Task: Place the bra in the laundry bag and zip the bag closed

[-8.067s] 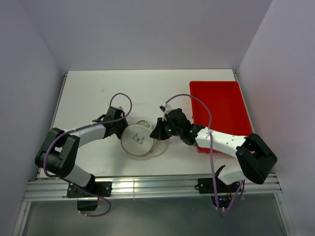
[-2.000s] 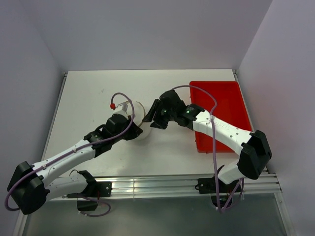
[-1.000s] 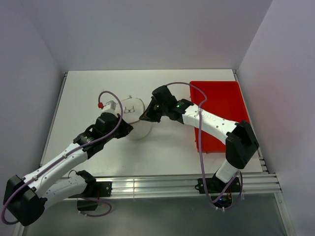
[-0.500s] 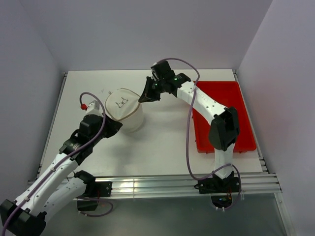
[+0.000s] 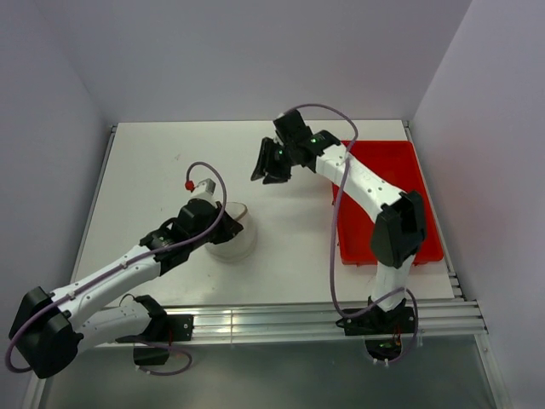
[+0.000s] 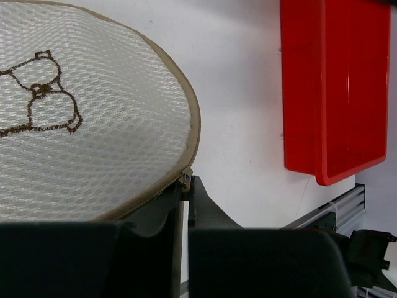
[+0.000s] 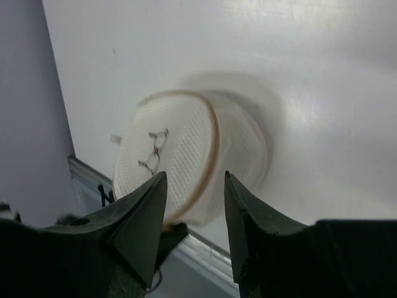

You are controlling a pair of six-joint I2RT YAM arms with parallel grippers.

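Note:
The cream mesh laundry bag lies on the white table, left of centre. Its round face with the dark bra outline fills the left half of the left wrist view. My left gripper is shut on the small zipper pull at the bag's tan rim. My right gripper hangs open above the table, behind and to the right of the bag, touching nothing. In the right wrist view the bag lies beyond the spread fingertips, apart from them. The bra is hidden in every view.
A red plastic tray stands along the table's right side, also in the left wrist view. The right arm's links reach over the tray's left edge. Grey walls close in the back and both sides.
My right gripper has opened and let go of the bag's rim, staying high at the back. The left gripper has lifted the bag's rim.

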